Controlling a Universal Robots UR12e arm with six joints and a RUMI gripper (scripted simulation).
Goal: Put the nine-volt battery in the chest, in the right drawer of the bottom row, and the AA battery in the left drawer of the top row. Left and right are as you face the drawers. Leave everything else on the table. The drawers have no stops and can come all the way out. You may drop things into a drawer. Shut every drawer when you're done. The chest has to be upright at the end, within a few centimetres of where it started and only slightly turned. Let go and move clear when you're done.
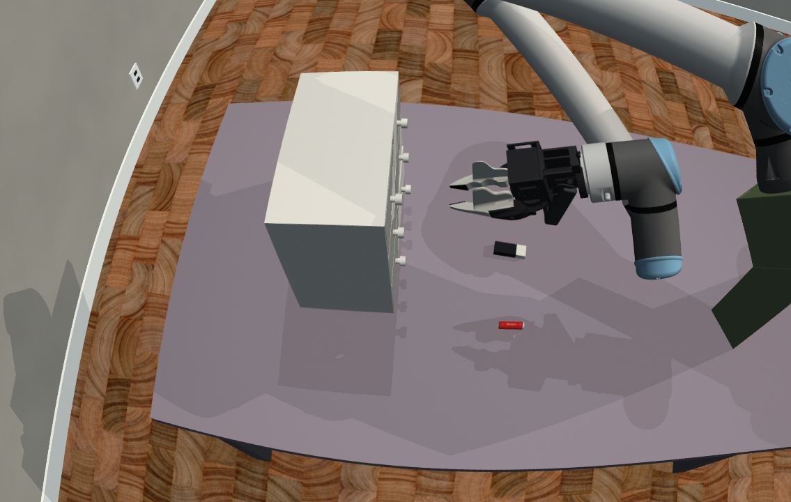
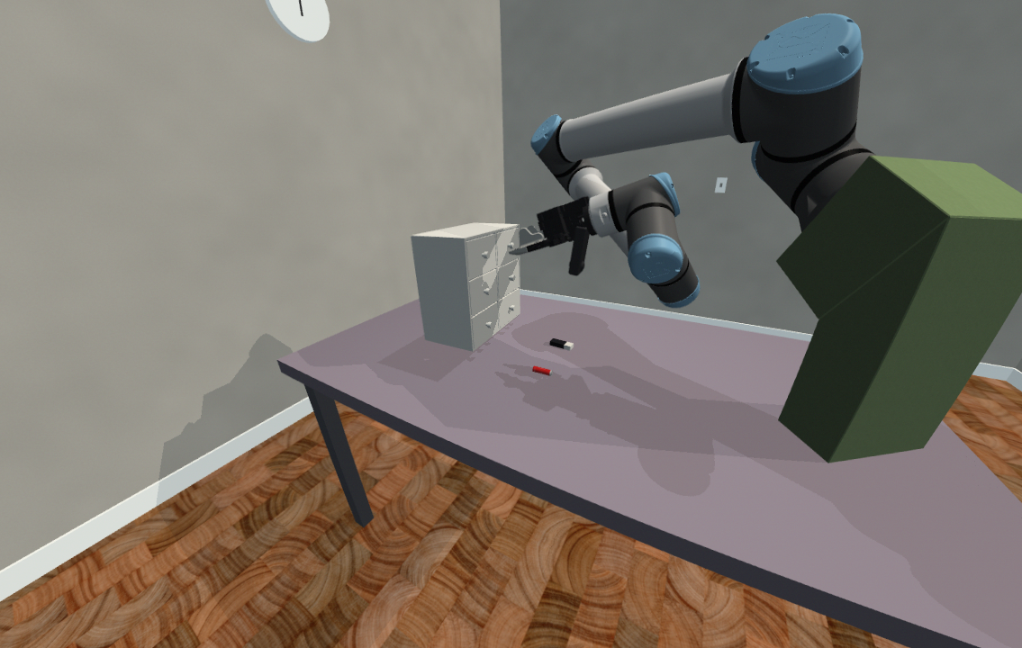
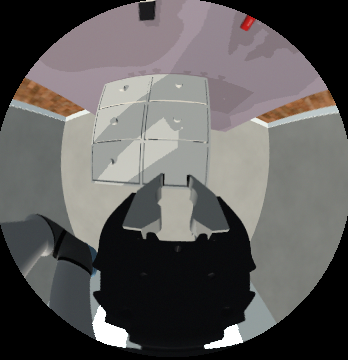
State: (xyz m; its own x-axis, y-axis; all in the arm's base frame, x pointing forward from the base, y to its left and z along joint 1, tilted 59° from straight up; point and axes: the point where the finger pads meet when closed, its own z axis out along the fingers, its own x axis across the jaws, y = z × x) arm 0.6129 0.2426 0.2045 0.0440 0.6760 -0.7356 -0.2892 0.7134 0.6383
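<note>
The nine-volt battery (image 1: pixel 505 249) (image 2: pixel 559 344) (image 3: pixel 147 11) lies on the worktop (image 1: pixel 448 406) (image 2: pixel 619 483) (image 3: pixel 69 50), below the fingers (image 1: pixel 449 196) (image 2: pixel 518 239) and slightly to their right, as one faces the drawers. The AA battery (image 1: pixel 510 324) (image 2: pixel 541 370) (image 3: pixel 247 23) is also below them, but more to the left. The fingers are only a little open, with a narrow gap, and they hold nothing. Both batteries probably wait there because the drawers must open first.

Before the fingertips stands the upright chest (image 1: pixel 335 143) (image 2: pixel 441 290) (image 3: pixel 169 107), with every drawer apparently shut. They point towards the top row's left drawer (image 2: pixel 479 262) (image 3: pixel 176 160), apart from it; the narrow gap seems chosen for its small knob. The bottom row's right drawer (image 2: pixel 504 312) (image 3: pixel 114 95) is lower and to their right. The next pull should be straight and short – without stops, the drawer could come fully out.
</note>
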